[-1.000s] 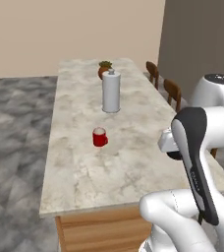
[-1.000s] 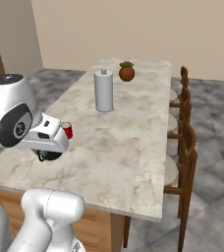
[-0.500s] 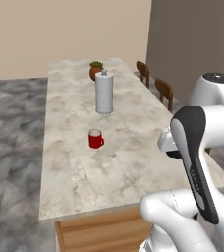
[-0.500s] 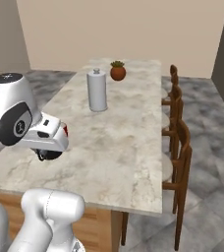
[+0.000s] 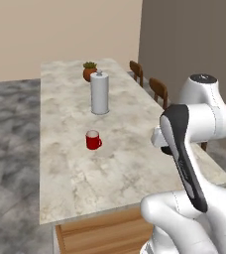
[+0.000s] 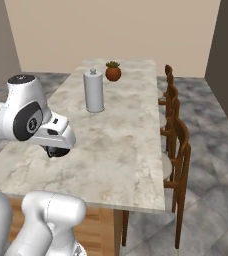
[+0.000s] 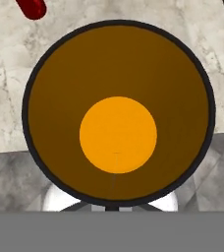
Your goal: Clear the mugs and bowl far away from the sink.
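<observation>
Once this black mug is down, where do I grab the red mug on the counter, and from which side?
Probably the rim wall, coming straight down from above. The red mug stands upright with its mouth open, and there is bare counter around it. Pinch the wall opposite the handle, which sticks out toward the chairs. Put the black mug down first.

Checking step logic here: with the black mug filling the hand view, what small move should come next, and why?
Probably lower the black mug onto bare counter near the red mug. The hand appears to hold it above the marble, and no sink is in sight.
</observation>
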